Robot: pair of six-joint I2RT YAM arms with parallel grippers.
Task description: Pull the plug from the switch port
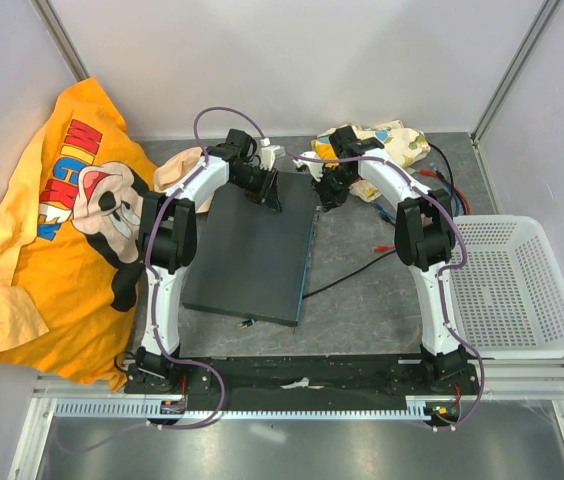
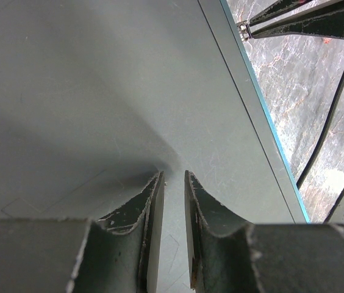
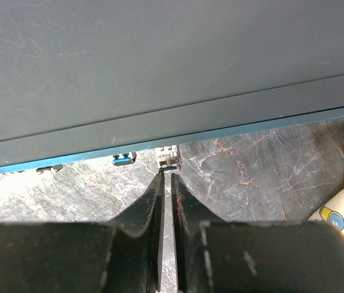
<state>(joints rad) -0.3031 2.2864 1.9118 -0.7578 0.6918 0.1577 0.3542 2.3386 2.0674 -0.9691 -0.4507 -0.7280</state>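
The switch [image 1: 252, 250] is a flat dark grey box lying mid-table, with its teal port edge [image 1: 309, 255] facing right. My left gripper [image 1: 267, 195] rests on the switch's top face [image 2: 99, 91] near the far end; its jaws [image 2: 174, 177] are nearly closed and empty. My right gripper [image 1: 327, 195] is at the far end of the port edge. In the right wrist view a small clear plug [image 3: 168, 156] sticks out of the teal edge [image 3: 233, 129]. My right gripper [image 3: 166, 175] is closed to a narrow slit, just short of the plug's outer end.
A blue tab [image 3: 123, 160] sits in a neighbouring port. A black cable [image 1: 362, 268] runs from the port edge to the right. A white mesh basket [image 1: 512, 290] stands at the right. An orange shirt [image 1: 52, 220] lies at the left and a yellow cloth [image 1: 387, 140] at the back.
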